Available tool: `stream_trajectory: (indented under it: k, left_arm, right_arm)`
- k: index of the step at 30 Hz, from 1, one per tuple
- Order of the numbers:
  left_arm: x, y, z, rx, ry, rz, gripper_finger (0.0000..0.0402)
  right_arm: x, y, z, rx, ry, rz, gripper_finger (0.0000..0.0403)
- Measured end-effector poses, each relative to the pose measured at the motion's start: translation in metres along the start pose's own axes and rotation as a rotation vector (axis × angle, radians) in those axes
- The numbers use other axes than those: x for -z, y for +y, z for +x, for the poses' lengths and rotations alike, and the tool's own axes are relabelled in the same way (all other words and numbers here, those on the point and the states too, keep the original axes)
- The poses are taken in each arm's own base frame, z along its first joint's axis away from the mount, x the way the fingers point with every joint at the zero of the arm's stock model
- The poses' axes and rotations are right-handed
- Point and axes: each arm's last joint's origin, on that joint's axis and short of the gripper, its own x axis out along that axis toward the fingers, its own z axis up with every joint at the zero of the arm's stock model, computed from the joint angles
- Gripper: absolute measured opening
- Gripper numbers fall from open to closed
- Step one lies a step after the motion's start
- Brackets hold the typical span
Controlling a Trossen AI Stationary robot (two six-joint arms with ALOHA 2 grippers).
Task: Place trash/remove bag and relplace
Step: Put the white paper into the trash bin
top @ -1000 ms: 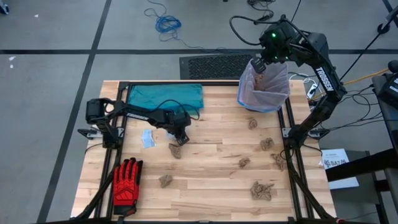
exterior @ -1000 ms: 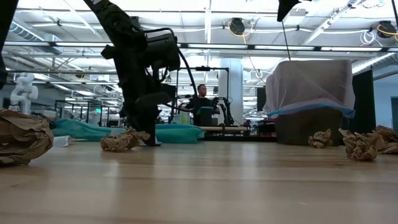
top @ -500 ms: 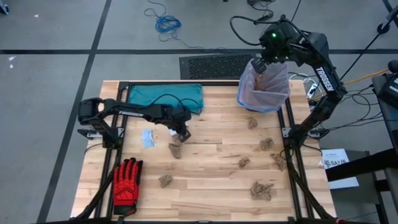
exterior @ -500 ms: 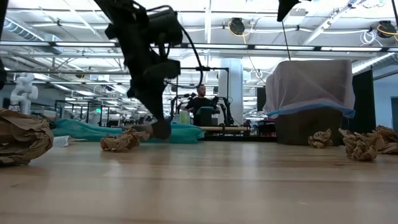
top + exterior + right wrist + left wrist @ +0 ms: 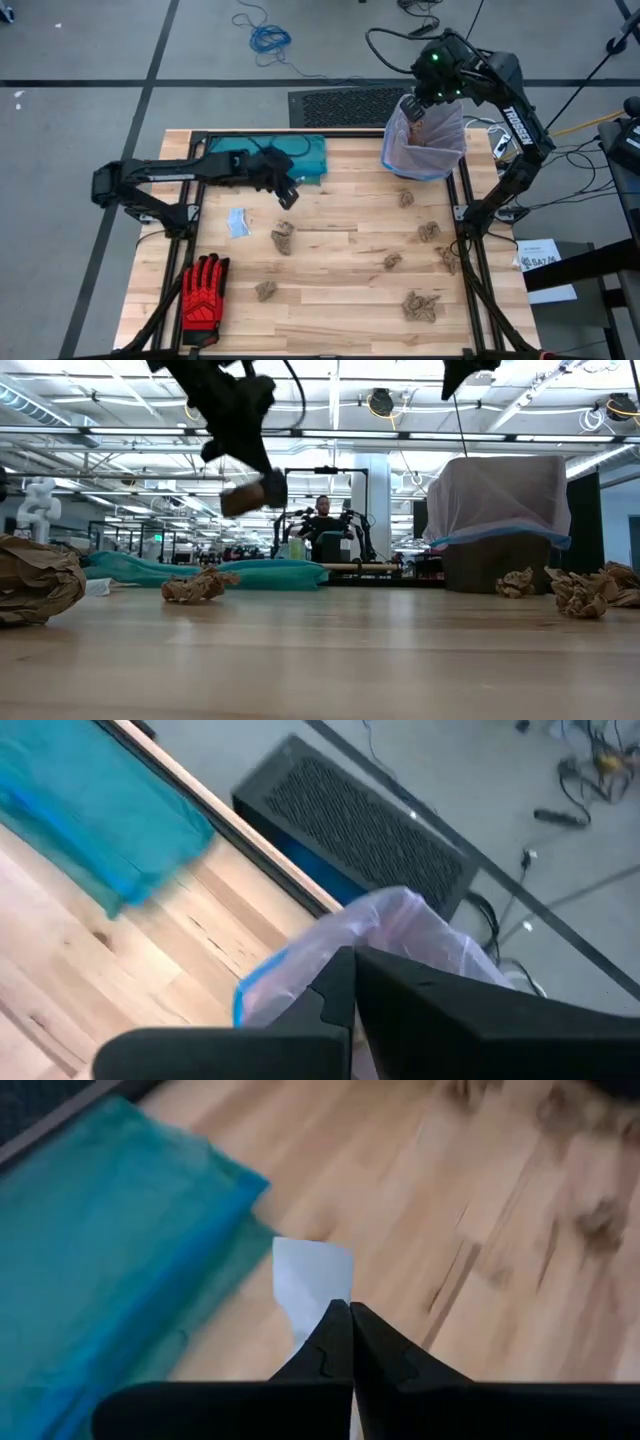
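Across the wooden table the job is barely begun, I judge: the trash lies scattered over the boards, most of it on my right half, a few wads nearer my left arm.

At the far right corner stands the bin with the bag draped over its rim. The pale liner is spread open, which is what lets a wad be dropped straight in. A few brown lumps seem to lie inside, though I cannot tell how many.

Against the far edge, left of the bin, lies the teal bag, flat and well apart from the liner. I take it for the spare, parked where it will not catch a falling wad. The red glove rests at the near left corner, clear of the work.

My right gripper hangs above the bag's mouth, well clear of the rim in the low view, its fingers pressed together on nothing.

My left gripper hovers above the boards, just beside the teal bag's near corner. Its fingers meet at the tips. The low view shows a tan patch there, but I cannot tell whether it is paper.

The nearest wad sits on the wood near that gripper, with the white scrap beside it. Both are light and crushable, so a pinch from above should do.
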Motion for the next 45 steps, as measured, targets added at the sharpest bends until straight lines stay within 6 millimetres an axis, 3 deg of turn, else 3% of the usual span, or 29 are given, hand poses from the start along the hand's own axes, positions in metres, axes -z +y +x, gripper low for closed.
stream_trajectory:
  k: [9,15,19,29,39,45]
  left_arm:
    - [-0.008,0.011,-0.058,-0.006,-0.212,-0.043,0.0]
    - [-0.008,0.016,-0.078,-0.023,-0.286,-0.06,0.0]
    - [-0.008,0.017,-0.083,-0.022,-0.303,-0.062,0.0]
    - [-0.008,0.017,-0.083,-0.022,-0.303,-0.062,0.0]
    - [-0.008,0.017,-0.083,-0.019,-0.309,-0.061,0.0]
    - [-0.018,0.012,-0.087,0.046,-0.408,-0.06,0.0]
  right_arm:
    - [0.023,0.007,0.071,0.029,0.301,-0.052,0.0]
    - [0.047,0.016,0.11,-0.031,0.49,-0.044,0.0]
    - [0.058,0.023,0.123,-0.048,0.563,-0.021,0.0]
    - [0.055,0.064,0.118,-0.461,0.539,0.051,0.0]
    - [0.049,0.118,0.104,-0.679,0.419,0.005,0.0]
    - [0.041,0.12,0.089,-0.724,0.282,0.032,0.0]
